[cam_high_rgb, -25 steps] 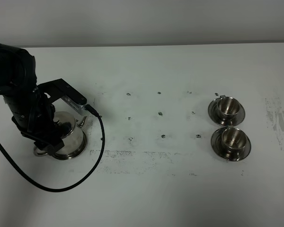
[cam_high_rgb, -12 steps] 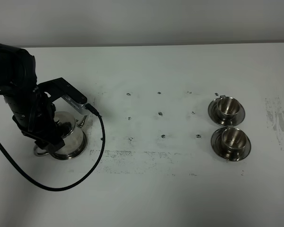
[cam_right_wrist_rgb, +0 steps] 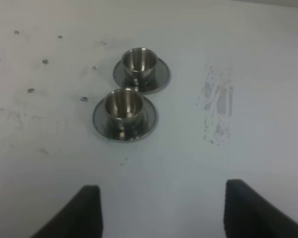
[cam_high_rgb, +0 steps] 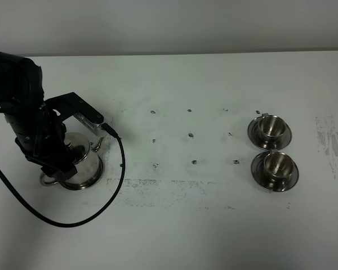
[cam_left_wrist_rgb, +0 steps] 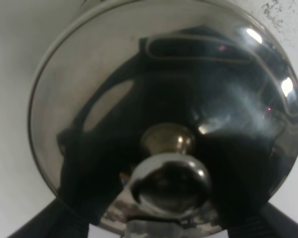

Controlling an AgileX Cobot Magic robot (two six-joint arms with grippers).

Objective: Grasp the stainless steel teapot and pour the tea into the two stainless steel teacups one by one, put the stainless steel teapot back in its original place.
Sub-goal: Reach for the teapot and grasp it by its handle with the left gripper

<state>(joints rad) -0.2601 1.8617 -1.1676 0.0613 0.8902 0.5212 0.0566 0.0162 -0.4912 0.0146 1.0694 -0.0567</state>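
The stainless steel teapot (cam_high_rgb: pixel 83 164) stands at the table's left, spout toward the middle. Its domed lid and knob (cam_left_wrist_rgb: pixel 164 114) fill the left wrist view. My left gripper (cam_left_wrist_rgb: pixel 169 230) sits low over the pot, one dark finger (cam_left_wrist_rgb: pixel 49 223) on each side, wide apart; whether they touch it I cannot tell. The arm hides only part of the gripper in the exterior high view. The two stainless steel teacups stand on saucers at the right, a far one (cam_high_rgb: pixel 271 127) (cam_right_wrist_rgb: pixel 137 59) and a near one (cam_high_rgb: pixel 276 164) (cam_right_wrist_rgb: pixel 123 103). My right gripper (cam_right_wrist_rgb: pixel 164 213) hangs open well short of them. No tea shows.
A black cable (cam_high_rgb: pixel 96 214) loops from the left arm across the table in front of the teapot. Dark scuff marks (cam_high_rgb: pixel 158 185) run along the middle of the white table and near its right edge (cam_high_rgb: pixel 329 140).
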